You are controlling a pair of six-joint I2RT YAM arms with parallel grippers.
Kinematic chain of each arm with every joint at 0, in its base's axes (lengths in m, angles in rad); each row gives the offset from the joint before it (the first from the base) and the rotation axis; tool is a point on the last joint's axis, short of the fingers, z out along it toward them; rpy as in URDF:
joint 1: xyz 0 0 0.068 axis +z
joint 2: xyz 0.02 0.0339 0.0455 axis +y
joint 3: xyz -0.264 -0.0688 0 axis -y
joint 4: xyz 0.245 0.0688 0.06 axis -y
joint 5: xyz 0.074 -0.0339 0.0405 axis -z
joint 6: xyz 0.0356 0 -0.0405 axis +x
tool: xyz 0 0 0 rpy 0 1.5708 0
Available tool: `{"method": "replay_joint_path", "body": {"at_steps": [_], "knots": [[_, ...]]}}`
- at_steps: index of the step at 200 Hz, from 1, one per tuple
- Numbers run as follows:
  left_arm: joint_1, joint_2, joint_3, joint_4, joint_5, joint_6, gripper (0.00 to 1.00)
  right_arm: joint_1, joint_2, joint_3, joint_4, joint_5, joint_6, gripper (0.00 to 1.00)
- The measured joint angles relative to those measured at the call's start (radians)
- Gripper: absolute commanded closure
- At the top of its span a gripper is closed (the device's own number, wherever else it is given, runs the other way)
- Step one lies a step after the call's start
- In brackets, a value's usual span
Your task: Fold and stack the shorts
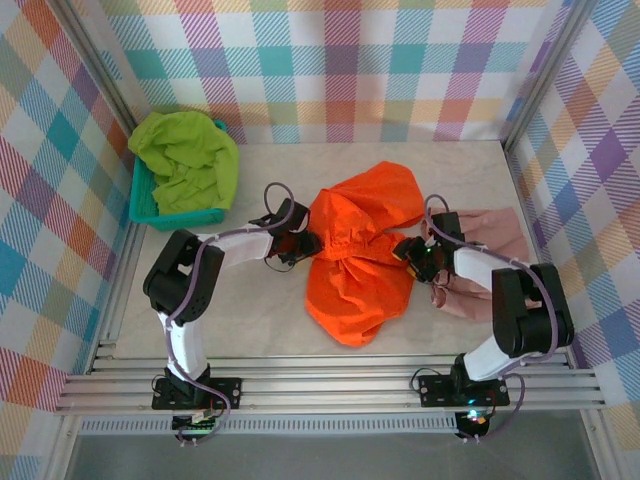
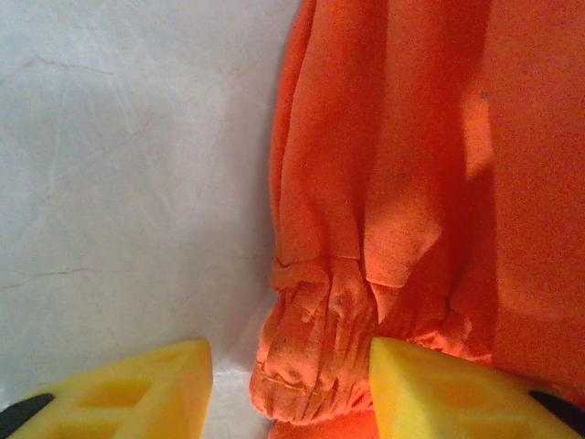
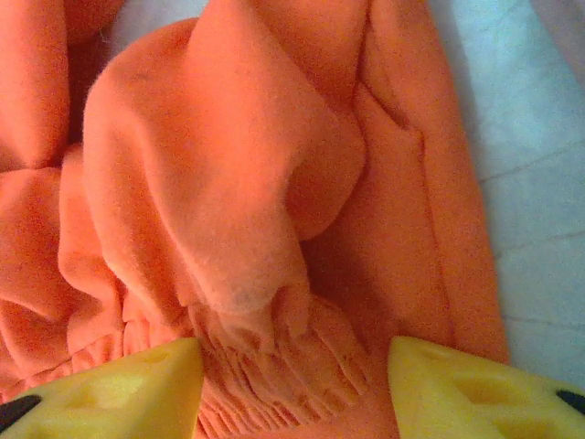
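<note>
- Shorts: orange shorts [image 1: 360, 255] lie bunched mid table [image 1: 250, 320], cloth gathered in at the middle, one arm at each side.
- left hand [image 2: 288, 361] at the orange shorts' left edge, yellow fingers [image 2: 137, 384] apart, straddling the gathered waistband [image 2: 311, 347]. Bare table shows between the left finger and the cloth, so it is not clamped.
- right hand [image 3: 292, 352] at the right edge, fingers apart, ruffled elastic between them, cloth folds piled just in front.
- pink shorts [image 1: 490, 235] flat at the table's right side, partly under the right arm.
- green shorts [image 1: 190, 160] heaped in the teal basket [image 1: 140, 205], far left corner, well apart from the others.
</note>
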Motion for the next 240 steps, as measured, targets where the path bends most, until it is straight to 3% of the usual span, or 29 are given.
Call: {"method": "replay_joint_path", "body": {"at_steps": [46,72,109,193,240], "knots": [[0.001,0.021,0.031,-0.031,-0.006,-0.003,0.74,0.0,0.047,0.035,0.009,-0.014,-0.029,0.67],[-0.001,0.047,0.057,-0.008,0.006,0.004,1.0,0.0,0.051,0.046,0.014,-0.019,-0.043,0.84],[0.003,0.045,0.084,-0.007,-0.011,0.017,1.0,0.0,0.05,0.076,-0.013,-0.018,-0.084,1.0],[0.167,-0.241,0.224,-0.176,-0.03,0.094,1.0,0.012,-0.181,0.241,-0.136,-0.061,-0.158,1.0],[0.278,-0.275,0.459,-0.317,-0.005,0.141,1.0,0.147,-0.215,0.304,-0.133,-0.108,-0.105,1.0]]}}
